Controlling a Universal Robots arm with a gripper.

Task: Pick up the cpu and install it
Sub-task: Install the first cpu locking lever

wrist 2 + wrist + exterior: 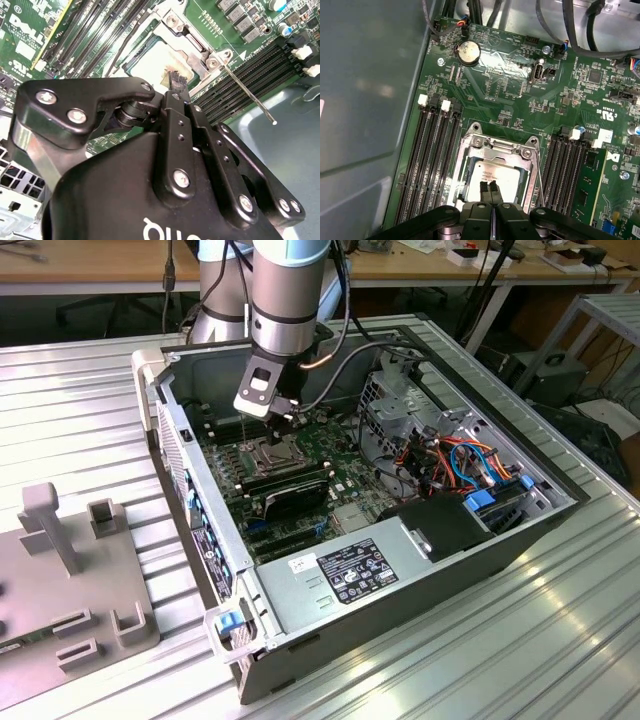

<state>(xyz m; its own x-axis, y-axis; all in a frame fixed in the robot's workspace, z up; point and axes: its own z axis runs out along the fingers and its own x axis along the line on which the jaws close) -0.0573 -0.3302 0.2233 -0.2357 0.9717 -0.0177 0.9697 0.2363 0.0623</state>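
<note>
Gripper [488, 189] shown fully narrowed, fingertips [483, 187] pressed together, nothing clamped between them. Cpu [507, 176] shown lying flat within socket frame [468, 150] on motherboard [495, 85], silver top exposed. Tips held over cpu's near edge; contact could not be told. Chip judged seated, hence no grasp needed.

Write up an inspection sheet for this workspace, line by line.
Surface: ribbed metal table, carrying an open computer case.
Job's things: cpu lying flat within the socket frame on the motherboard.
Clutter: grey fixture plate with blocks, at the exterior view's left.
Grippers: gripper inside the case, fingers together, tips at the cpu; contact cannot be told.
Cables: orange and blue cables bundled in the case; black cable looping beside the arm.
Surroundings: wooden desks behind the table.
</note>
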